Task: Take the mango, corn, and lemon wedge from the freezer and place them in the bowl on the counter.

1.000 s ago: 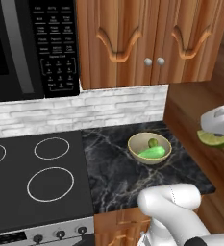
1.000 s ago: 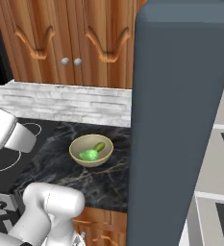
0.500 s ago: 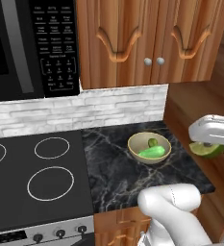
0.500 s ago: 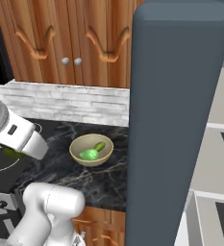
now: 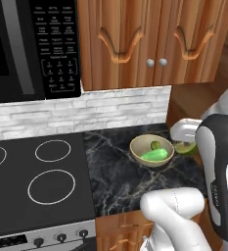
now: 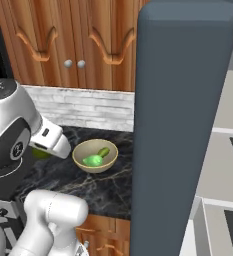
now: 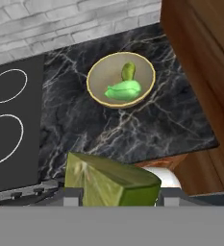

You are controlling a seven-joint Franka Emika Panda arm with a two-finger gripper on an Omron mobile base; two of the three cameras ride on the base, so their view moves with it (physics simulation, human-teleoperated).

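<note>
Tan bowl [image 7: 121, 79] with two green items

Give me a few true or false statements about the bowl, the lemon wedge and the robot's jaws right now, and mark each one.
1. The gripper has its jaws shut on the lemon wedge. True.
2. The bowl is empty. False: a bright green item and a smaller olive piece lie in it.
3. The bowl sits on the black marble counter, right of the stove top. True.
4. The lemon wedge is already in the bowl. False: it is held in the jaws, off to the side of the bowl.
5. The cupboard doors above the counter are open. False: they are closed.
</note>
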